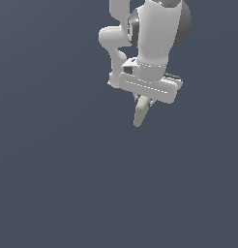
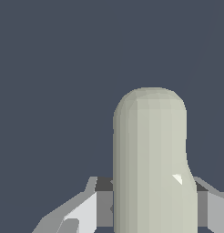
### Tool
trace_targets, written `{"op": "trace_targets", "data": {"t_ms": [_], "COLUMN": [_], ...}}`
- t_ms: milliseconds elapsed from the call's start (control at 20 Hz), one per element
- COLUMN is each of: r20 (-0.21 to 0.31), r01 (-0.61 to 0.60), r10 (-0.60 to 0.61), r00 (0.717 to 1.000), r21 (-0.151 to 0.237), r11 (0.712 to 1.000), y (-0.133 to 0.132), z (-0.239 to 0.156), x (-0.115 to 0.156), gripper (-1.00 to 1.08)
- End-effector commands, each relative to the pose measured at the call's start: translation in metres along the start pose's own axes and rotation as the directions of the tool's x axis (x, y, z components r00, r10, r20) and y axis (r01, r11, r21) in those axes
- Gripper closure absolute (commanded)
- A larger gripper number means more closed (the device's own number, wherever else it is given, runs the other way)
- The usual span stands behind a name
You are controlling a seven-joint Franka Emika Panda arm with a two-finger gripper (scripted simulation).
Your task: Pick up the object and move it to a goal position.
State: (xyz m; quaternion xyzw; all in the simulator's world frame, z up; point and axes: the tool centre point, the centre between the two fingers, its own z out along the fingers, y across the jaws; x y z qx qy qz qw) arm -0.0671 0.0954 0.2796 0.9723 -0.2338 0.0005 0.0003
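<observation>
A: What room is there around the arm?

B: Plenty. In the exterior view the white arm (image 1: 150,34) enters from the top edge, a little to that view's right of centre. Everything else is an even slate-grey ground (image 1: 58,169) with no edge, wall or other thing showing on it.

A: And the object?

B: The pale cream object (image 1: 140,113) hangs out from under the gripper (image 1: 142,102), its rounded free end pointing down and slightly toward the exterior view's left. In the wrist view it fills the middle, standing out between the two fingers (image 2: 84,211).

A: The jaws?

B: Pinched on the object's upper end, one on each side of it.
</observation>
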Motion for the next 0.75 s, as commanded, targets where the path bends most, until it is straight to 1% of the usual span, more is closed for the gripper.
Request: {"op": "trace_targets", "data": {"t_ms": [0, 350, 700], "r20": [0.0, 0.0, 0.001], "r01": [0.0, 0.0, 0.0], "r10": [0.0, 0.0, 0.0], "r00": [1.0, 1.0, 1.0], "r21": [-0.001, -0.001, 0.0], "r11": [1.0, 1.0, 1.0], "y": [0.0, -0.003, -0.005], "z": [-0.021, -0.061, -0.073], "x": [-0.01, -0.028, -0.032], "gripper": [1.08, 1.08, 1.08]}}
